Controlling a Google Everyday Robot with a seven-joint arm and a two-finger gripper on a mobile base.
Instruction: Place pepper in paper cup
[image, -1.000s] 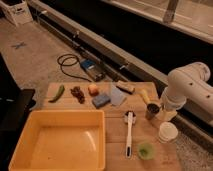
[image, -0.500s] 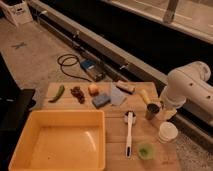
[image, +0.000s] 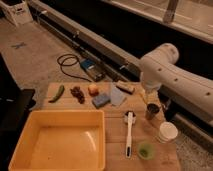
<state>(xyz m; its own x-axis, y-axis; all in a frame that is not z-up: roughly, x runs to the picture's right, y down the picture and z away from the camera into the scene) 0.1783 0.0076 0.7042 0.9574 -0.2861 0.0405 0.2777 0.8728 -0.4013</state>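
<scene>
The pepper (image: 56, 93) is a slender green chili lying at the left back corner of the wooden table (image: 115, 125). The white paper cup (image: 166, 132) stands upright at the table's right edge, in front of and to the right of a dark metal cup (image: 152, 111). My white arm (image: 162, 67) reaches in from the right. My gripper (image: 149, 98) hangs below it, just behind and above the metal cup, far to the right of the pepper. Nothing shows in the gripper.
A large yellow bin (image: 60, 142) fills the table's front left. A dark food item (image: 77, 93), an orange chunk (image: 93, 89), a blue sponge (image: 101, 100), a grey cloth (image: 118, 95), a white brush (image: 128, 132) and a small green dish (image: 145, 149) lie around.
My arm has shifted left and upward in the view, toward the back of the table. The objects on the table have not moved.
</scene>
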